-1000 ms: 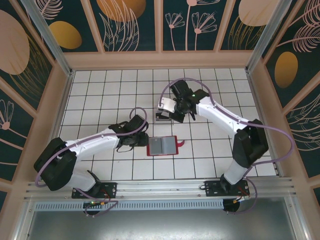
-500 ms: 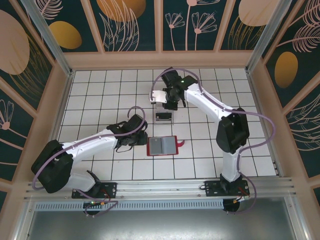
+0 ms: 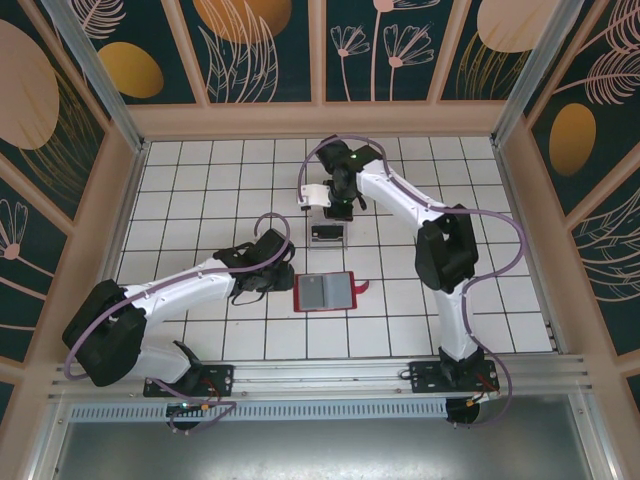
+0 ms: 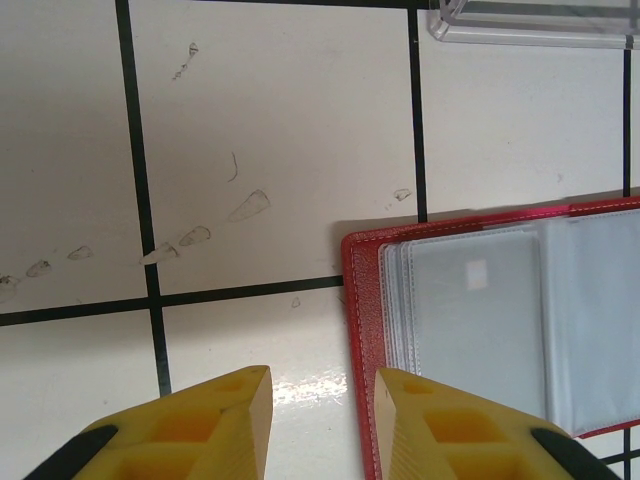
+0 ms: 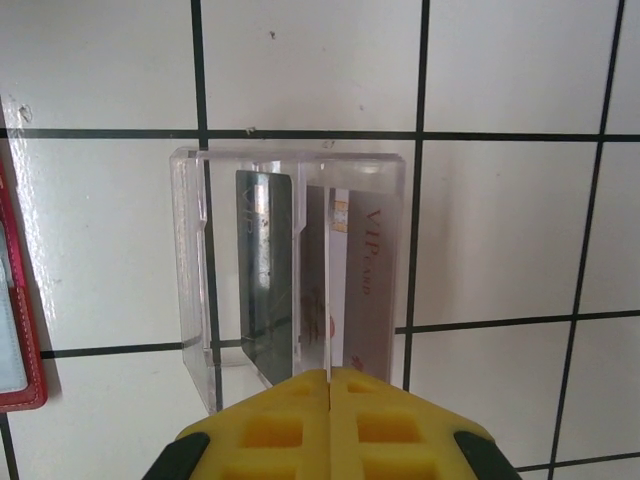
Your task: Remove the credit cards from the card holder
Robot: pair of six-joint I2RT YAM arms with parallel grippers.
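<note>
The red card holder (image 3: 325,292) lies open on the white tiled tabletop (image 3: 200,190), with its clear pockets empty. The left gripper (image 4: 322,420) hangs just beside the holder's edge, its yellow fingers parted with nothing between them. Beyond the holder, the clear plastic tray (image 5: 190,260) holds two credit cards (image 5: 265,280), one dark and one pale marked VIP. The right gripper (image 5: 330,415) hovers over the tray, clenched tight and empty.
</note>
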